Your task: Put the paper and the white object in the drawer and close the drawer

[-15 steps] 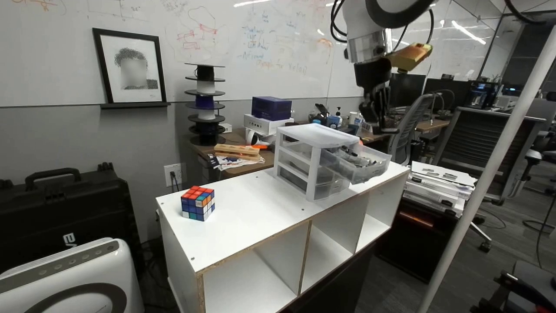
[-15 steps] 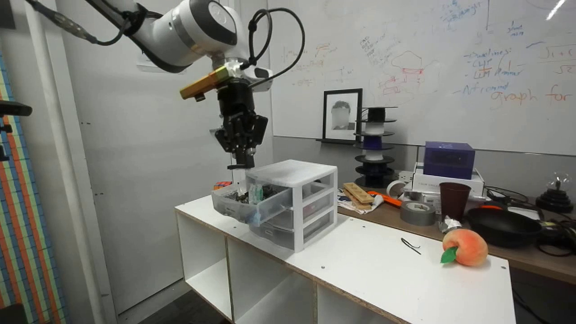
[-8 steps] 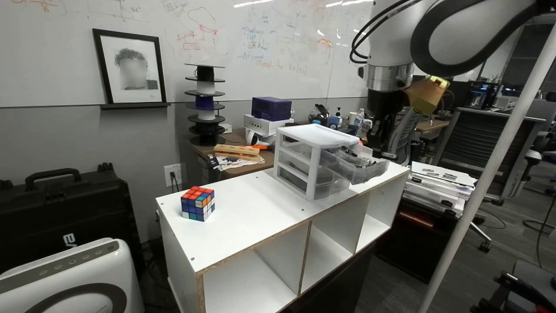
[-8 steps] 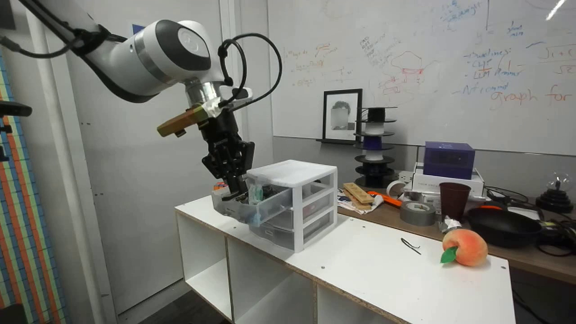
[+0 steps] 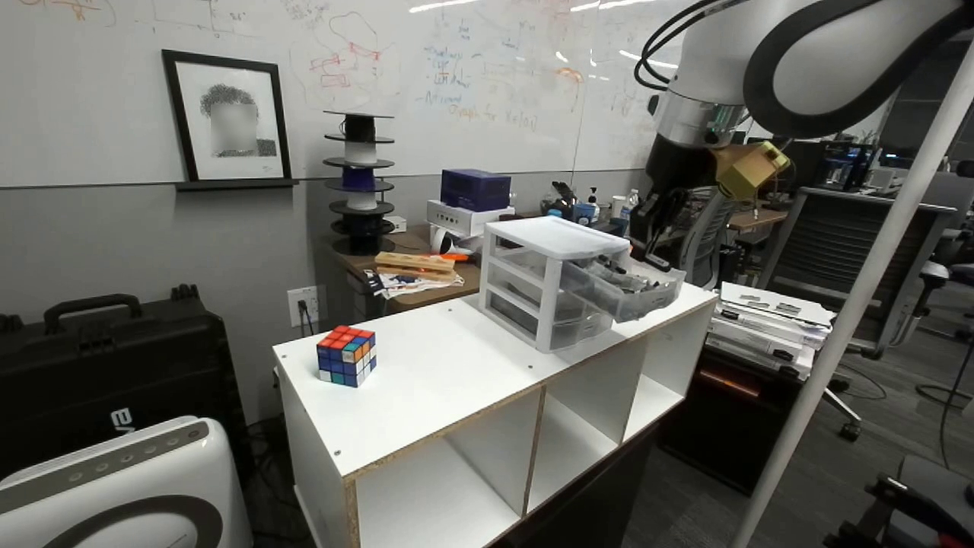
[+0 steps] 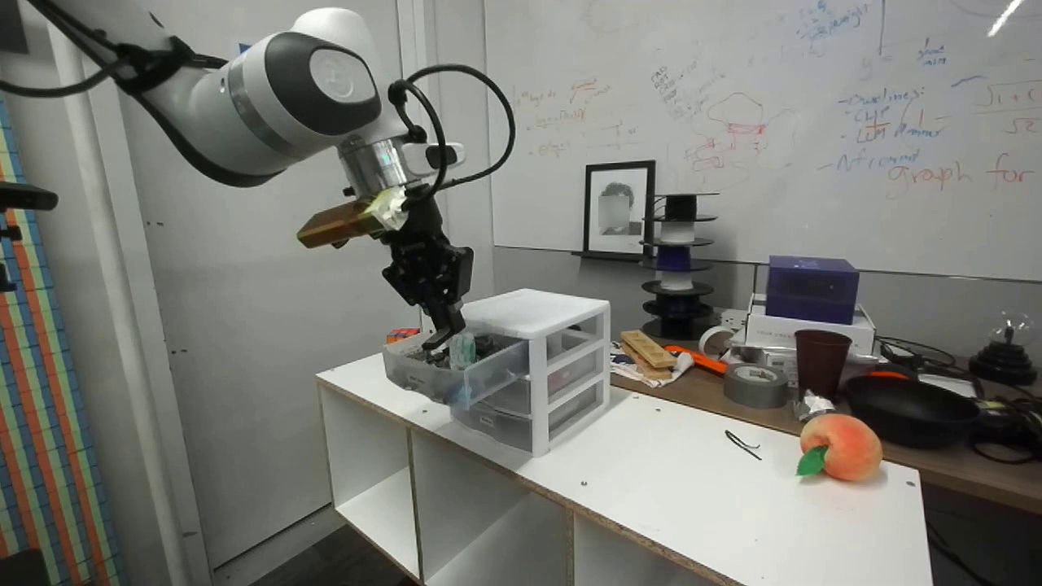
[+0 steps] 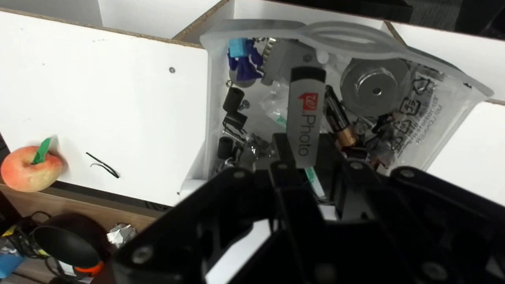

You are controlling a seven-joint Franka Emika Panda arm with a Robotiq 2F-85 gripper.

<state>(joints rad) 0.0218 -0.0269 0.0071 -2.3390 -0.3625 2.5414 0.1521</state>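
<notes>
My gripper (image 7: pixel 306 154) is shut on a light grey stick (image 7: pixel 307 110) printed "Photo", with a black end and a red logo. The stick points up toward the camera in the wrist view. The translucent top drawer (image 7: pixel 355 43) is pulled out of the small white unit (image 6: pixel 529 309), and its front shows in both exterior views (image 5: pixel 639 304) (image 6: pixel 423 382). In an exterior view the gripper (image 6: pixel 445 332) is tilted, with its tips at the drawer's opening. Small parts, batteries (image 7: pixel 337 114) and a teal-and-clear piece (image 6: pixel 464 352) lie in the drawer. I cannot make out a paper for certain.
The unit stands on a long white cubby shelf (image 6: pixel 676 480). A toy peach (image 6: pixel 842 448) and a thin black tie (image 6: pixel 742 444) lie on its top, and a puzzle cube (image 5: pixel 346 355) sits at its far end. A cluttered desk (image 6: pixel 708 391) runs behind.
My gripper has come down to the open drawer and tilted, then risen a little and shifted toward the unit. A pale strip beneath it a second ago no longer shows.
</notes>
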